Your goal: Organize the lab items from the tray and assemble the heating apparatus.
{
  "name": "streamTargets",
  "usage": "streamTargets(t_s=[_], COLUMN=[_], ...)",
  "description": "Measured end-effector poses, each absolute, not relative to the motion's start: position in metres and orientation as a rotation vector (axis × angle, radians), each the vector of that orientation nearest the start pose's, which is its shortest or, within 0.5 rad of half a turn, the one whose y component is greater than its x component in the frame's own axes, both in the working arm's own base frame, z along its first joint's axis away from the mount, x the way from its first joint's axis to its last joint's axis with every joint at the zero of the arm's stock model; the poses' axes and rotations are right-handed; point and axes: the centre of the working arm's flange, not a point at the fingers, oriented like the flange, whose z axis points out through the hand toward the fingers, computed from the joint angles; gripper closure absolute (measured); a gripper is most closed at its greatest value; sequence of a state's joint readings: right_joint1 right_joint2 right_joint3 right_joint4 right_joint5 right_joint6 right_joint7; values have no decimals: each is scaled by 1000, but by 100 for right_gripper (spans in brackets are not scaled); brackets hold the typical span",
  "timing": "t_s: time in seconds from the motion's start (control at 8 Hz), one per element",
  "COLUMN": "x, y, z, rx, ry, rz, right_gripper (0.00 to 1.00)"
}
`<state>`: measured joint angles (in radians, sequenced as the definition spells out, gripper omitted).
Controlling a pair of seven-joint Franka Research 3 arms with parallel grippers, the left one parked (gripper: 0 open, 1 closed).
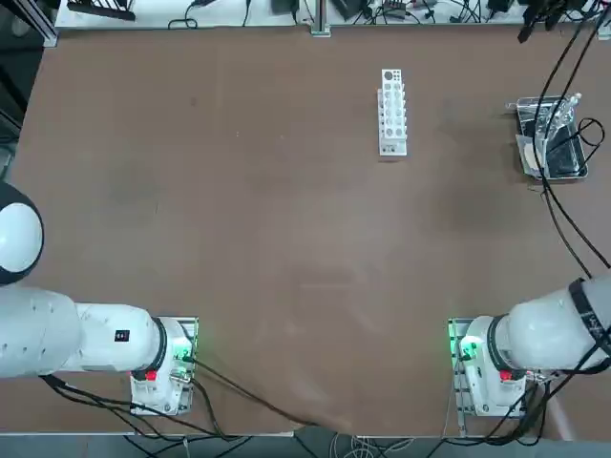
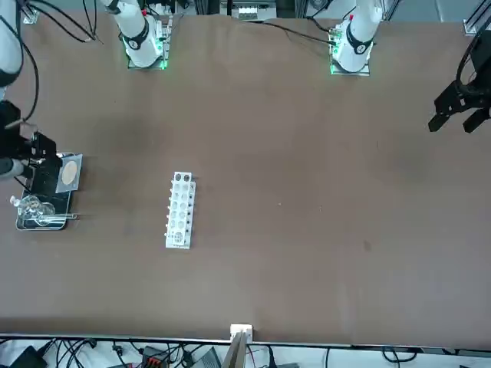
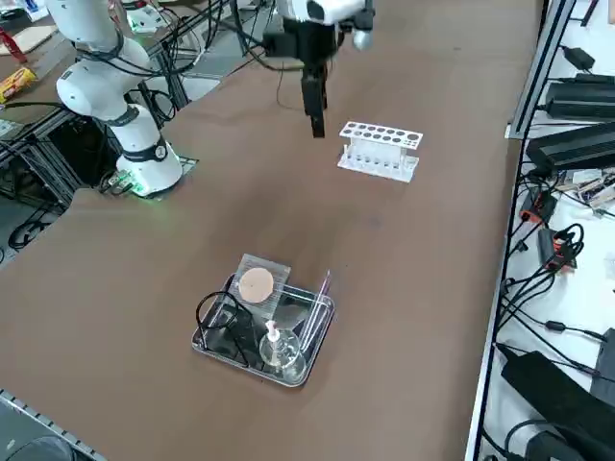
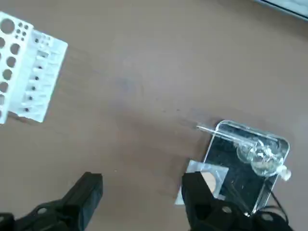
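Right gripper hangs above bare brown table, black fingers spread, nothing between them. Small shiny metal tray sits near table's right edge, holding grey mesh square with tan centre, clear burner, black wire tripod. White holed rack stands well apart.

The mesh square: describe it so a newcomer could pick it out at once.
On the brown table, find the shiny metal tray apart from the white rack. The mesh square leans over the tray's end; only it is flat and grey with a tan round centre.
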<state>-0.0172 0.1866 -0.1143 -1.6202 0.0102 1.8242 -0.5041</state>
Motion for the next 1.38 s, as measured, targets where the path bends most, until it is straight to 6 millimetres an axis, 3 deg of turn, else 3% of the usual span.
streamTargets(t_s=[0.88, 1.38], x=[665, 679], y=[-136, -187], z=[415, 375], rx=[-2924, -2698], ry=[-1164, -1707], rz=[92, -14], right_gripper=[0, 1])
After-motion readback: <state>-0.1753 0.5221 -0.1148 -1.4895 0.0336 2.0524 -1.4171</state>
